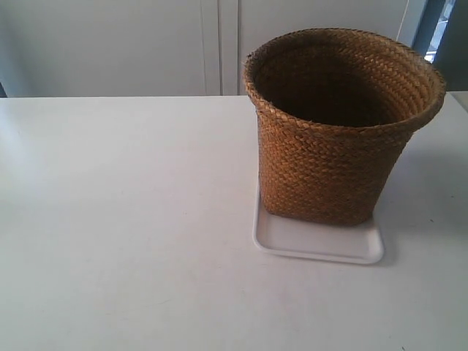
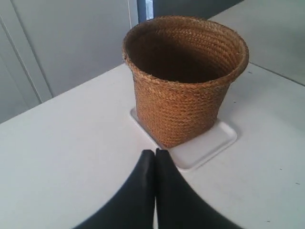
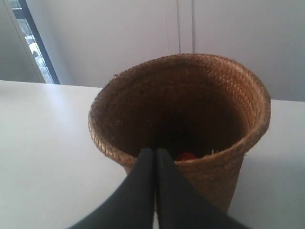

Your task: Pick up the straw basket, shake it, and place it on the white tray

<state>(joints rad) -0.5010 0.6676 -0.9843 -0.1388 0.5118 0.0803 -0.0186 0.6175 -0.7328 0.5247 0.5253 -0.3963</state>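
Observation:
The brown straw basket [image 1: 333,146] stands upright on the white tray [image 1: 322,245], covering most of it; only the tray's near strip and a side edge show. In the left wrist view the basket [image 2: 183,86] rests on the tray [image 2: 212,143], and my left gripper [image 2: 155,152] is shut with nothing in it, a short way off the tray's edge. My right gripper [image 3: 155,152] is shut and empty, its tips in front of the near rim of the basket [image 3: 209,181]. A small red thing [image 3: 187,156] lies inside the basket. Neither arm shows in the exterior view.
The white table [image 1: 124,219] stretches wide on the exterior view's left and in front of the tray. Pale cabinet doors [image 1: 219,44] stand behind the table. A window strip [image 1: 439,29] shows at the far right corner.

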